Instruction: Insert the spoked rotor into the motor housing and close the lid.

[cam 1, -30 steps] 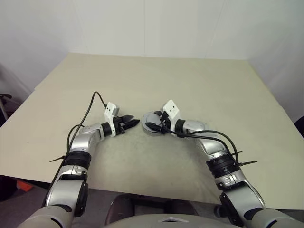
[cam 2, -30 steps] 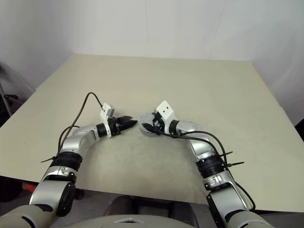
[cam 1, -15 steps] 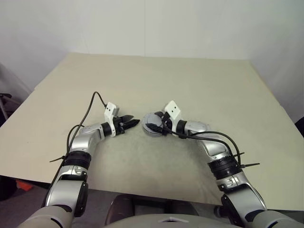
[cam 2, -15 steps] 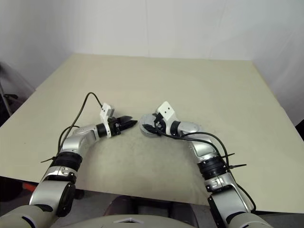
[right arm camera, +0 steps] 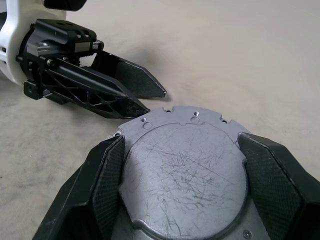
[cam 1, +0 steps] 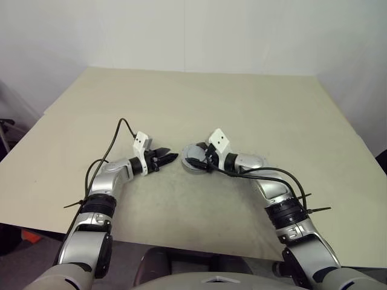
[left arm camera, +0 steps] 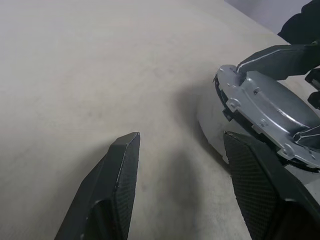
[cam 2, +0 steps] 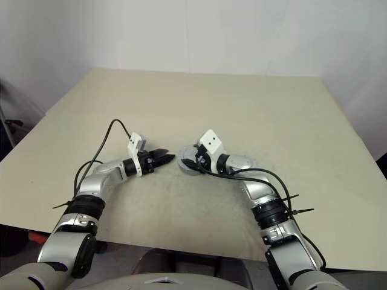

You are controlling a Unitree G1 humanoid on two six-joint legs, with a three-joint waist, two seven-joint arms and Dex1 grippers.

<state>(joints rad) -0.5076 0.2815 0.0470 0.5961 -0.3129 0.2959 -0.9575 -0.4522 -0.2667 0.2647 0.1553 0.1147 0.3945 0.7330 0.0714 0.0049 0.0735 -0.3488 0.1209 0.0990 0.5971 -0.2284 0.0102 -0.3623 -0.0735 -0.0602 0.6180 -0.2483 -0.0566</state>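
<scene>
- Nearest to us, a black cable [cam 1: 266, 172] loops off the right forearm and runs just beside the right end effector. We judge it could snag if that wrist turns much.
- The left end effector [left arm camera: 181, 136] hovers low over the bench [cam 1: 242, 103]. Its two black fingers are spread apart with nothing between them, and its tips point right, at the part.
- Just to its right, near the middle of the bench, the right end effector [right arm camera: 181, 145] has its fingers spread wide and pressed on opposite edges of a round dull-grey metal disc [right arm camera: 185, 185]. The disc has a flat, scratched face with small tabs and screw holes at its rim.
- That disc is held flat on the bench, close to the left fingertips but not touching them.
- We see only its flat face, a dark edge and the pale side wall beneath, so we cannot tell whether it is the motor housing seen from behind or the closed assembly, nor whether the spoked rotor is inside.
- Our judgement is that the step in hand is a two-handed one, with the right presenting the part and the left poised to take or steady it.
- The next move calls for the left fingers to close the short gap and meet the rim squarely, clear of the right fingers.
- Farther off, the bench is plain beige up to the white wall [cam 1: 193, 30].
</scene>
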